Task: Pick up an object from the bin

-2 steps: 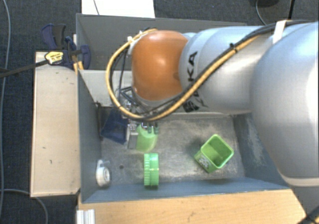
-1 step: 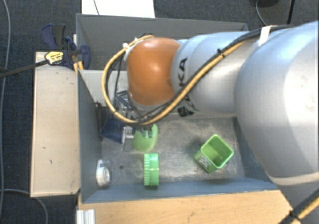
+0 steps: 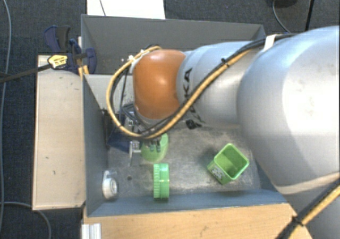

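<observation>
My gripper [image 3: 134, 133] hangs low in the left half of the bin, mostly hidden beneath the arm's orange cover. Right beside it, to its right, lies a light green round object [image 3: 155, 148], partly covered by the gripper's body. A dark blue object [image 3: 113, 138] lies just to its left, against the bin's left wall. A green ribbed cylinder [image 3: 161, 180] lies a little nearer the front wall, below the round object.
A green square cup [image 3: 229, 163] lies tipped on its side at the front right. A small white tape roll [image 3: 110, 185] sits in the front left corner. The thick arm covers the back and right of the bin.
</observation>
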### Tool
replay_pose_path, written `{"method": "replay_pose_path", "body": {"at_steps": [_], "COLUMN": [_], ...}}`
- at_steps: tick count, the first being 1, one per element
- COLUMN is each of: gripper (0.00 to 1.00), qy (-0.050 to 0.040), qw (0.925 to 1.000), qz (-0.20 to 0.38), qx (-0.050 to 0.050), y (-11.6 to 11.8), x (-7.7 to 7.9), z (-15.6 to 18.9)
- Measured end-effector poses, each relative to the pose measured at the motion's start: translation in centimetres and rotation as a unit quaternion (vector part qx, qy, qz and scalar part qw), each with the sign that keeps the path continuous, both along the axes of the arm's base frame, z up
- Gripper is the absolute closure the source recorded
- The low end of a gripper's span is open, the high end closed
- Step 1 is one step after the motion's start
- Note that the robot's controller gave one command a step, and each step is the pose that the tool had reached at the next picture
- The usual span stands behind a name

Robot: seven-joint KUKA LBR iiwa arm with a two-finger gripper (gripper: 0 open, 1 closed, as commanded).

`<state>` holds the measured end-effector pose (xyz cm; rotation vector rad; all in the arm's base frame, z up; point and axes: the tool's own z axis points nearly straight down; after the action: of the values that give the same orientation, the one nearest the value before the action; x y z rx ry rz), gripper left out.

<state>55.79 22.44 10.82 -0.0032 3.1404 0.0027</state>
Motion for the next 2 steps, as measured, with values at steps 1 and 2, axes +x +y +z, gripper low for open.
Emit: {"method": "replay_pose_path", "body": {"at_steps": [1, 2], "gripper": [1.0, 1.0], "qy": [-0.0018, -0.0019], "qw": [0.9986, 0.9985], "qz": [-0.054, -0.054], "qx": [0.001, 0.001], "y": [-0.12, -0.13], "x": [0.27, 0.27], "z": [-1.76, -1.76]}}
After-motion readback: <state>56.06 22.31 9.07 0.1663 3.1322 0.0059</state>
